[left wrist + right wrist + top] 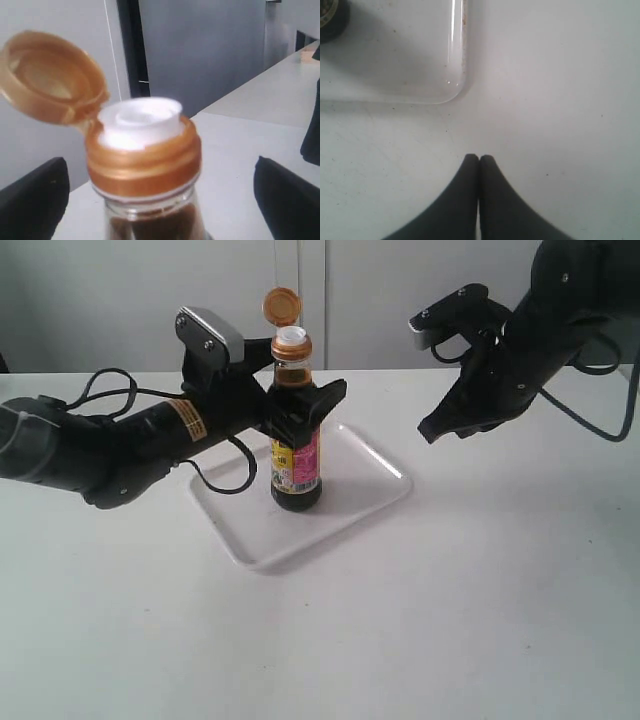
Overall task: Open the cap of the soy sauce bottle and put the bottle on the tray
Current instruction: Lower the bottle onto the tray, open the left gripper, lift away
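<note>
Nothing is legible. The label (pixel 300 462) on the soy sauce bottle (pixel 297 496) (pink, yellow, green) is blurred; the sticker (pixel 190 420) on the left arm (pixel 120 445) likewise.

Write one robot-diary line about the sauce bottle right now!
soy sauce bottle: upright on tray | cap: flipped open | left gripper: open, either side of bottle | right gripper: shut, empty, beside tray

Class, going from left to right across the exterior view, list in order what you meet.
left arm → soy sauce bottle → right end effector
</note>
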`<state>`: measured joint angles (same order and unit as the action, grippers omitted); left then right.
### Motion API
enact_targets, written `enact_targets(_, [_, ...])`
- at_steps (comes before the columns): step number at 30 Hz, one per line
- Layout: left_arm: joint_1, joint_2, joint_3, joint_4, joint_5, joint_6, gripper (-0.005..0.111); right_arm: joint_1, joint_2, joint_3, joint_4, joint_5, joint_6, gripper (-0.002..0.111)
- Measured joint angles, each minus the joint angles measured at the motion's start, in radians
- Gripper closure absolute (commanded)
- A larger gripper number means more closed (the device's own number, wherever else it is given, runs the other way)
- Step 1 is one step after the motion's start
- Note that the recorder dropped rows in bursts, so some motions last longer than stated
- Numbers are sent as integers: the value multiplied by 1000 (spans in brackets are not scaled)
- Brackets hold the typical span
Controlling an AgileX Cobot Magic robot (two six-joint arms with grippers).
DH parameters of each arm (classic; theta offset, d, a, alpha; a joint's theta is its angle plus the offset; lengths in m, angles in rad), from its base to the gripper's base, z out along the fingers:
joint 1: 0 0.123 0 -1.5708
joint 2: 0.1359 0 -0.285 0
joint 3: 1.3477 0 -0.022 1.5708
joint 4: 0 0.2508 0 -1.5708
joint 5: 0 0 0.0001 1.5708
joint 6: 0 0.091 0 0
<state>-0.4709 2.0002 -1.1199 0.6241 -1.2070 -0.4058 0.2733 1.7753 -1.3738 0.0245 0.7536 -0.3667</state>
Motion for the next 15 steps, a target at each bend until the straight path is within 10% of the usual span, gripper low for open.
enact_targets(15, [0,-52,-6,-44,0,0,1,0,0,0,0,0,0,108])
